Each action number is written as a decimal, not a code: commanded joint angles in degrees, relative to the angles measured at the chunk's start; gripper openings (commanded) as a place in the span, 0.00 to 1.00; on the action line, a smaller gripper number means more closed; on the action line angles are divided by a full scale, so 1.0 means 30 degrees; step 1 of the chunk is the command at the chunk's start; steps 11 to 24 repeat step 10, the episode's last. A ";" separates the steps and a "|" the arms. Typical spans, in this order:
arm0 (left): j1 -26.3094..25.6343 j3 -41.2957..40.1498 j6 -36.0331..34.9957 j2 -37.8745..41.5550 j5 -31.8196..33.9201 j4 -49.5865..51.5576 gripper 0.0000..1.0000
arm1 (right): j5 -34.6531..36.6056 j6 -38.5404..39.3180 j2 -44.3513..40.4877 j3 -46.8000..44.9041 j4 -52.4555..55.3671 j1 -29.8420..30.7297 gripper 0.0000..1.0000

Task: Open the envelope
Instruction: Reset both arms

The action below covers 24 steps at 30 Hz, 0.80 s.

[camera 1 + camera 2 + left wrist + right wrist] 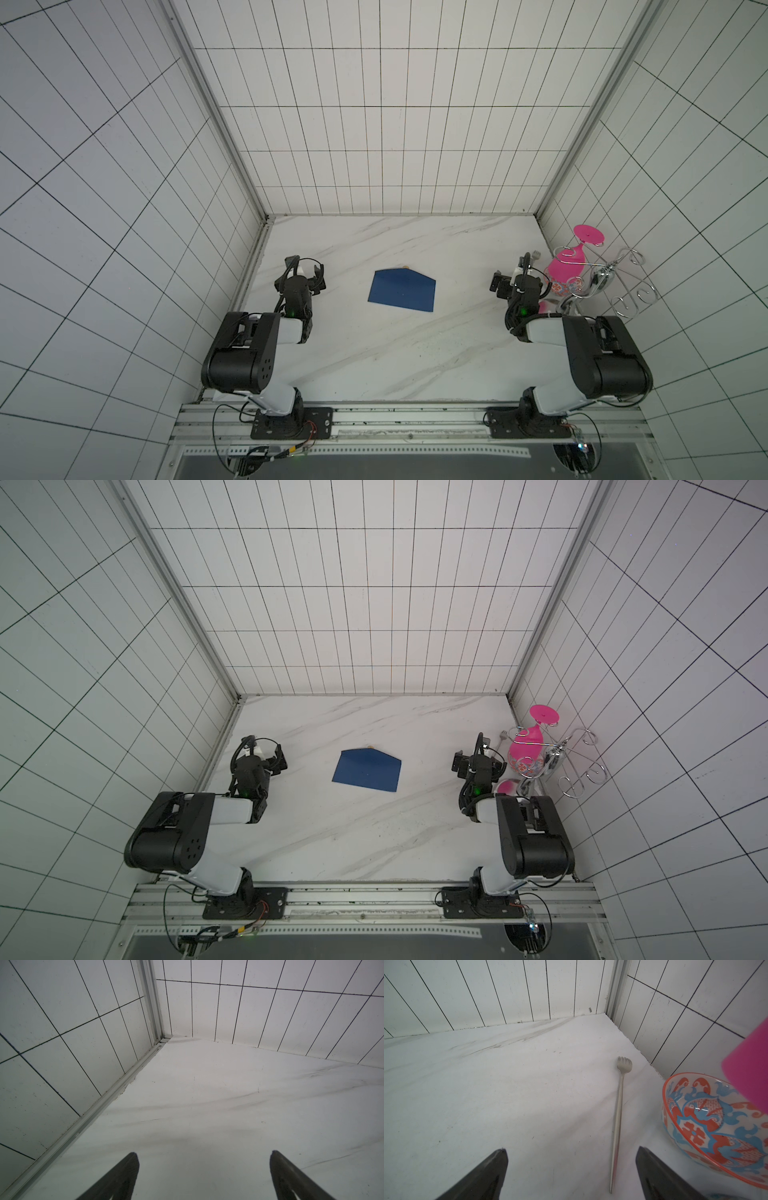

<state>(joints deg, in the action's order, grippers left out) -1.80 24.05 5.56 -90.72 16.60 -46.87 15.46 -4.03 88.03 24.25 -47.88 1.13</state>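
Observation:
The dark blue envelope lies flat in the middle of the marble table, and both top views show it. A bit of gold seal peeks out at its far edge. My left gripper hovers well to the left of the envelope, open and empty. In the left wrist view the left gripper has only bare table between its fingers. My right gripper is far to the envelope's right, also open and empty. Neither wrist view shows the envelope.
A silver fork lies on the table just ahead of the right gripper. Beside it stands a patterned glass bowl. A pink glass hangs upside down on a wire rack by the right wall. Tiled walls enclose three sides.

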 commanded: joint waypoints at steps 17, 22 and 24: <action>0.0070 0.0249 -0.0002 0.0272 -0.0176 0.0050 0.99 | -0.0144 0.0029 0.0100 -0.0371 -0.0651 0.0035 0.99; 0.0070 0.0249 -0.0002 0.0272 -0.0176 0.0050 0.99 | -0.0144 0.0029 0.0100 -0.0371 -0.0651 0.0035 0.99; 0.0070 0.0249 -0.0002 0.0272 -0.0176 0.0050 0.99 | -0.0144 0.0029 0.0100 -0.0371 -0.0651 0.0035 0.99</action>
